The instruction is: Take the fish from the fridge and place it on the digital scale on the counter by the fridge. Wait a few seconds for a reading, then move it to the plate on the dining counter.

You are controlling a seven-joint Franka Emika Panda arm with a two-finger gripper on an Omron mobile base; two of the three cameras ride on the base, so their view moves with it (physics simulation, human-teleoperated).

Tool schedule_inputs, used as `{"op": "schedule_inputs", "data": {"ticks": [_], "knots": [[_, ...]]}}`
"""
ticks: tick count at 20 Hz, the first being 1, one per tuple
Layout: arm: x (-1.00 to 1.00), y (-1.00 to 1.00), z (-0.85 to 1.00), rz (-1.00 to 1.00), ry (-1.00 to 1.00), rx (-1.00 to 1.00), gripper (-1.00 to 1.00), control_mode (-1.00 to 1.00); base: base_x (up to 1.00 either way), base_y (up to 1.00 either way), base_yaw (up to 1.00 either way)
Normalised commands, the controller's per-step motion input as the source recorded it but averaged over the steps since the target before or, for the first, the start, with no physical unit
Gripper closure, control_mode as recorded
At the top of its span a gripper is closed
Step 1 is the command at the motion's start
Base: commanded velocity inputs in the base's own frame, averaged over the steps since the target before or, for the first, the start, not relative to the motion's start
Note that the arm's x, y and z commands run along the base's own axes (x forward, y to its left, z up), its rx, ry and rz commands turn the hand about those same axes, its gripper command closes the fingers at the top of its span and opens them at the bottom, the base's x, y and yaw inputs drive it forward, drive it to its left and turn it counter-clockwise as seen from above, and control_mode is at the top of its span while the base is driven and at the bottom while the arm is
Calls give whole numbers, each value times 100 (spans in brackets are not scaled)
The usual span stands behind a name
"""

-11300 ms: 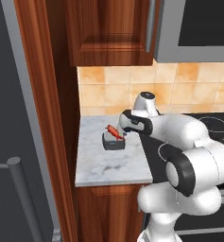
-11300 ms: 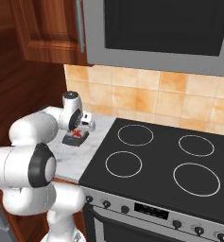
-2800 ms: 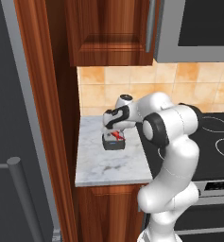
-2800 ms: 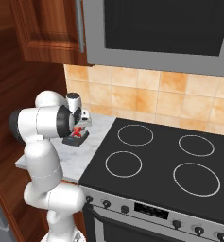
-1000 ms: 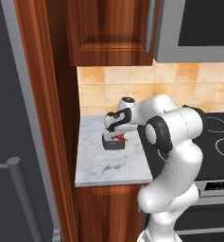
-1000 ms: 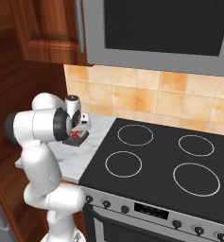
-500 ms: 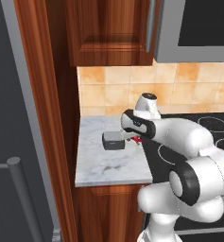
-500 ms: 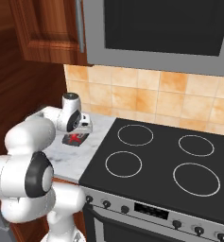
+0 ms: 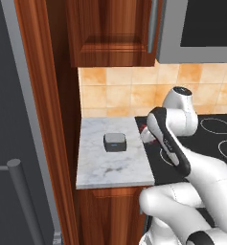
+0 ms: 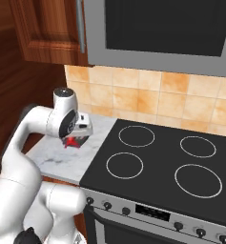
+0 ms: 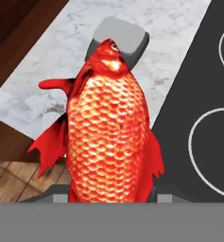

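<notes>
While our end effector stays clamped on the fish, we judge its long axis points at twelve o'clock toward the digital scale, bare on the counter; its fingers seem hidden.

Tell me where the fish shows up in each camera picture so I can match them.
Left base view: fish, centre right, beside the arm.
Right base view: under the gripper, left of centre.
Hand view: centre, close up.
Shared landmark: the marble counter beside the black stovetop.
</notes>
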Motion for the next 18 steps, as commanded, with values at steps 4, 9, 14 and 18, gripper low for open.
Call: {"op": "schedule_inputs", "data": {"ticks": [4,9,14,18], "knots": [[-100,-34,54,0,0,0,100,-100,0,0,0],[-100,-7,50,-9,0,0,100,-100,0,0,0],[-73,-28,38,-19,0,0,100,-100,0,0,0],[-2,-1,1,-4,-1,0,100,-100,0,0,0]]}}
